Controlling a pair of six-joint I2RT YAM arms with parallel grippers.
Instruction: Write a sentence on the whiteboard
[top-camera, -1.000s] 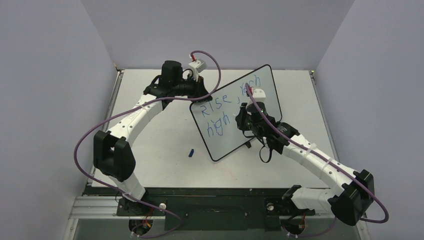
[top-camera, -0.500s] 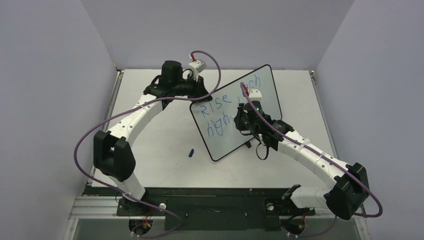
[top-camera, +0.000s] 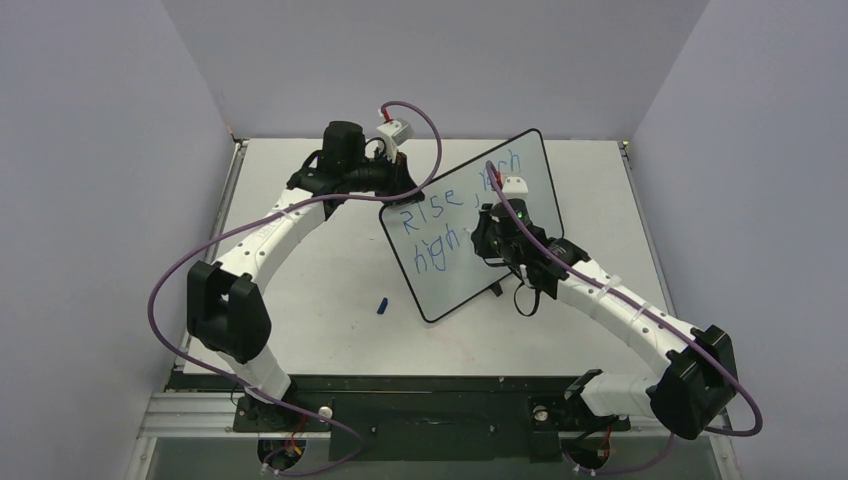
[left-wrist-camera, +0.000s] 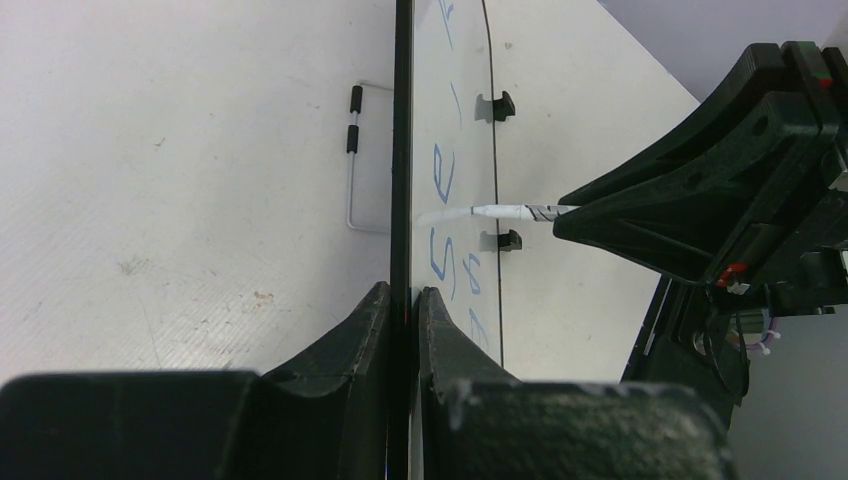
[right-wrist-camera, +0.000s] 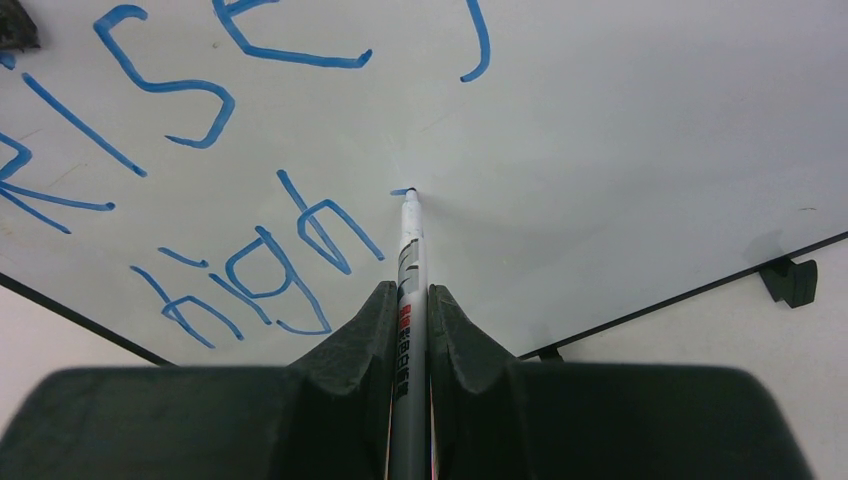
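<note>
Marker (right-wrist-camera: 409, 235) down on the whiteboard (top-camera: 447, 285), and there's fresh ink! Compared with a second ago, the right arm has dipped a little and shifted slightly left. Now a short blue tick sits right at the tip, just beside the "h" that ends "high". The board itself hasn't budged, and neither has the left arm. My read: the sentence (top-camera: 440, 198) is well along, top line written, and that tick looks like the start of the next letter on the second line.

The right gripper (right-wrist-camera: 411, 300) has its jaws pinching the marker barrel, pen poking straight out between them. The tip touches the glossy face around the middle of the board, below the comma. The left gripper (left-wrist-camera: 405, 305) is clamped on the thin black frame at the board's far-left corner, jaws pressed on either face, bracing it.

The board stands tilted around the middle of the table (top-camera: 320, 300), leaning toward the far edge. A small blue cap (top-camera: 382, 305) lies on the table just off the board's near corner, well out of play.
</note>
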